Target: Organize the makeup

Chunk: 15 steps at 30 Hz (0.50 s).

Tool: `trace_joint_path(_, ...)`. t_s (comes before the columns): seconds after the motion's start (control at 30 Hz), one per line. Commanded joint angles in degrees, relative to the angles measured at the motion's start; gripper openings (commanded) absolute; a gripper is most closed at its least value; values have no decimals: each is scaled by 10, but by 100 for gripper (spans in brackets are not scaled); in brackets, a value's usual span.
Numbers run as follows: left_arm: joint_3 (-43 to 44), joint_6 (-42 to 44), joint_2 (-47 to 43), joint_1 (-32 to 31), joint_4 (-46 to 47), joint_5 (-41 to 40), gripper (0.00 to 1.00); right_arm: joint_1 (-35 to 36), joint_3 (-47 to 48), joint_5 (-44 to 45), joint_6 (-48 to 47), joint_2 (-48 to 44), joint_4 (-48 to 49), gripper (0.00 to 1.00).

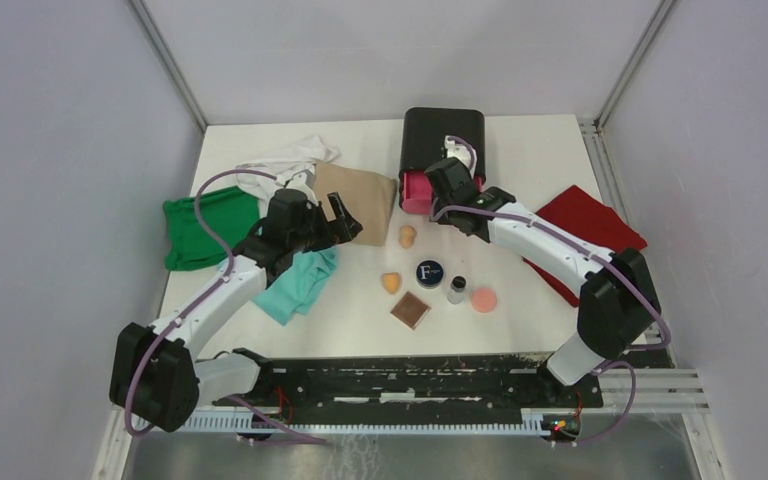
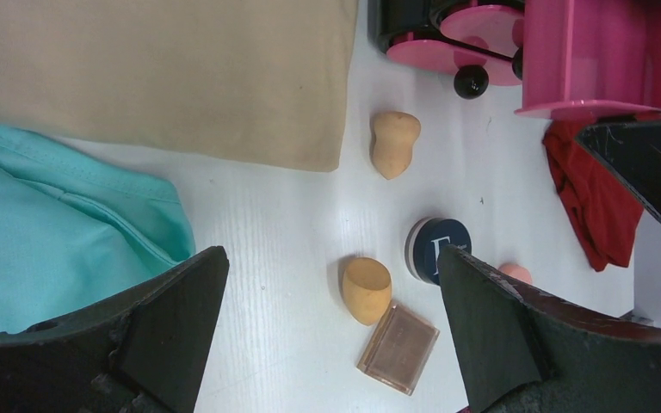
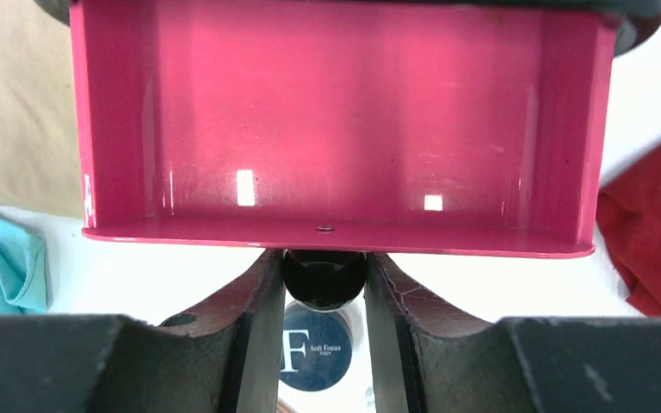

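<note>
The makeup lies mid-table: two orange sponges (image 1: 407, 236) (image 1: 391, 282), a navy compact (image 1: 429, 272) with a white F, a square brown compact (image 1: 410, 311), a black-capped bottle (image 1: 456, 290) and a pink puff (image 1: 483, 299). My right gripper (image 3: 323, 288) is shut on the black knob (image 3: 323, 277) of a pulled-out, empty pink drawer (image 3: 336, 120). My left gripper (image 2: 331, 327) hangs open above the beige cloth, holding nothing.
The black box (image 1: 444, 140) stands at the back centre. A beige cloth (image 1: 355, 200), a green cloth (image 1: 205, 228), a teal cloth (image 1: 300, 285) and a white cloth (image 1: 285, 162) lie left; a red cloth (image 1: 590, 228) lies right.
</note>
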Motion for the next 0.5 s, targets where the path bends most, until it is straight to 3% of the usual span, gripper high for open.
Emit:
trace_joint_path(0.0, 13, 12, 8, -2, 8, 16, 99, 4, -27, -11, 24, -33, -13, 13)
trace_joint_path(0.13, 15, 10, 17, -2, 9, 22, 99, 5, -31, -6, 22, -41, -13, 19)
trace_joint_path(0.3, 17, 6, 22, -1, 8, 29, 99, 5, -28, -8, 22, -41, -20, 58)
trace_joint_path(0.47, 22, -1, 27, -1, 0, 26, 99, 6, -24, -27, 15, -51, -26, 87)
